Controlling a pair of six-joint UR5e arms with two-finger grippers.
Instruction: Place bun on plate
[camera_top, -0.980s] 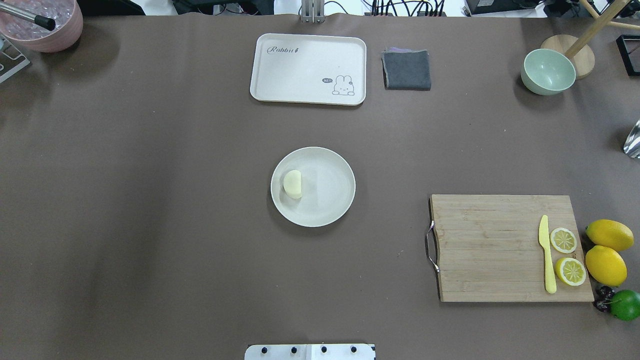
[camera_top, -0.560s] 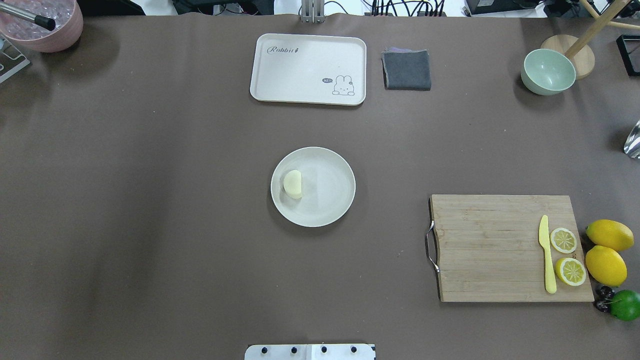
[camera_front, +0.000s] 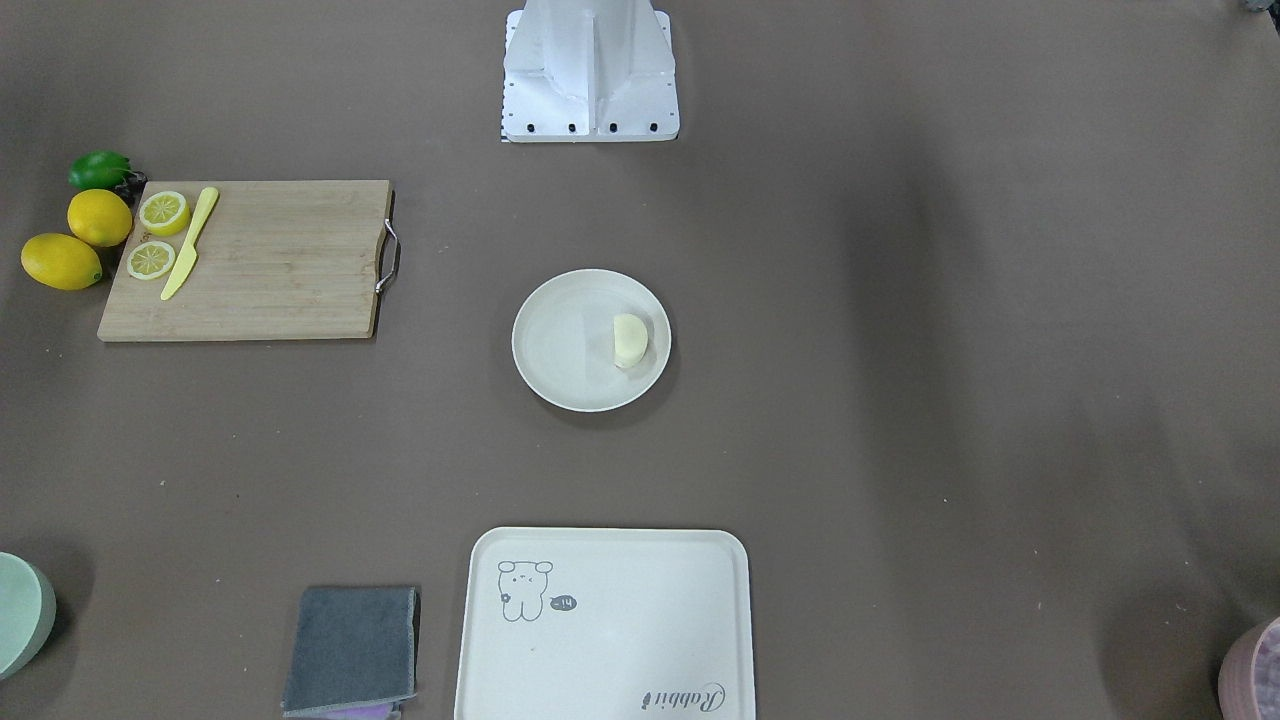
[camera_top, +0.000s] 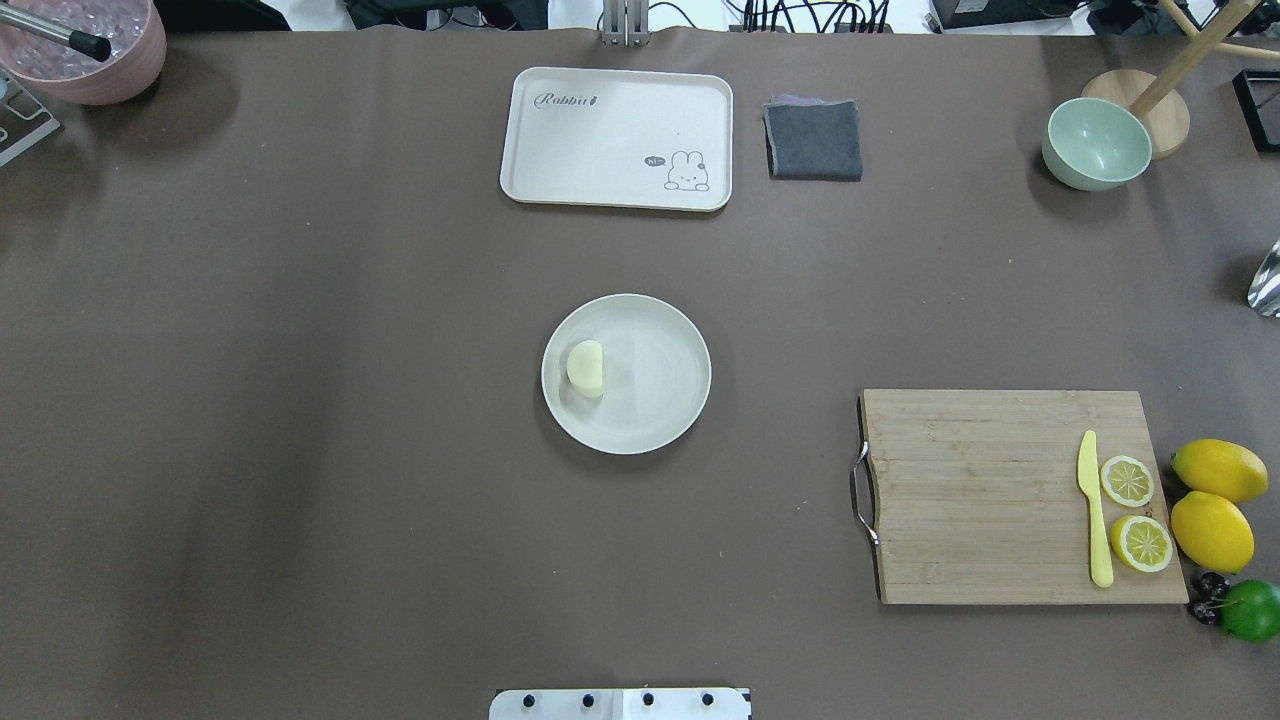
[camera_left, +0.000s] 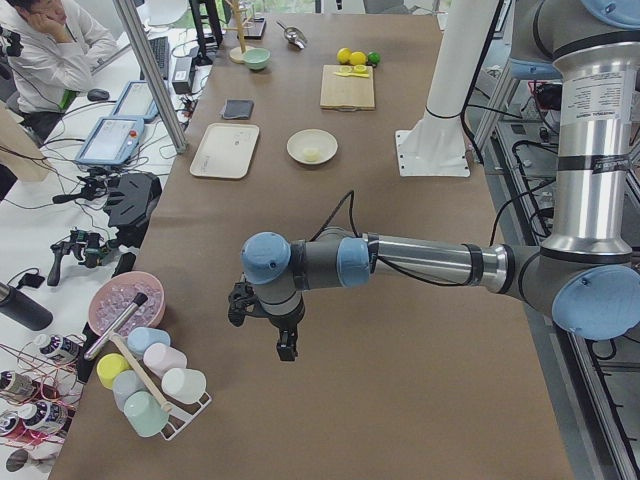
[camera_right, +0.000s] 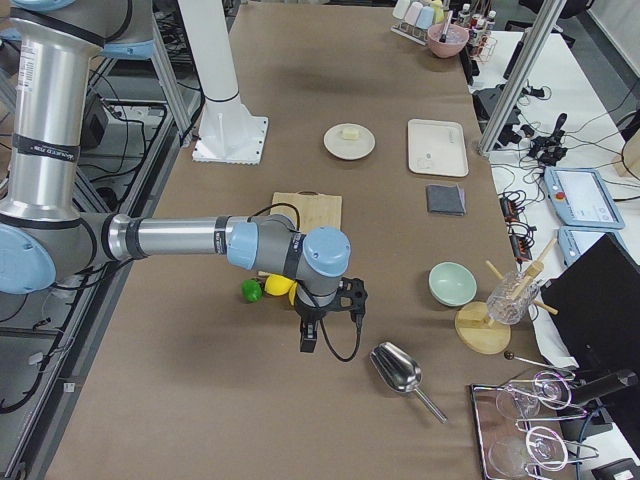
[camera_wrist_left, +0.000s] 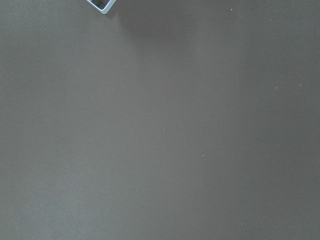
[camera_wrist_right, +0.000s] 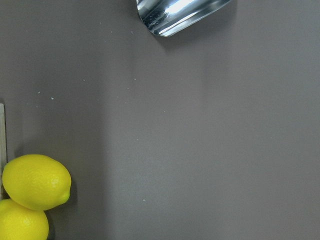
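The left gripper (camera_left: 285, 346) hangs over the bare brown worktop (camera_top: 300, 400) near its left end, close to a pink bowl (camera_left: 125, 300); only the side view shows it, so I cannot tell if its fingers are apart or together; nothing can be seen in it. The right gripper (camera_right: 310, 338) hangs near the worktop's right end, just beside two lemons (camera_wrist_right: 36, 181) and a metal scoop (camera_wrist_right: 175, 15); again only a side view shows it, so I cannot tell how wide it is.

Both are well apart from the plate (camera_top: 660, 400), which sits in the middle of the worktop; the bun (camera_top: 586, 368) lies on it, inside the rim, on the part nearest the worktop's left end, with its flat side facing the plate's middle. The cutting board (camera_top: 1000, 500) is off toward the near right corner; the tray (camera_top: 615, 135) is by the far edge.

The job looks done; the bun is in its place and nothing touches it. The good thing to do now is to leave it alone; if an arm must move, it should go high and slow and not bump the plate, because the bun sits close to the rim and a knock could roll it off.
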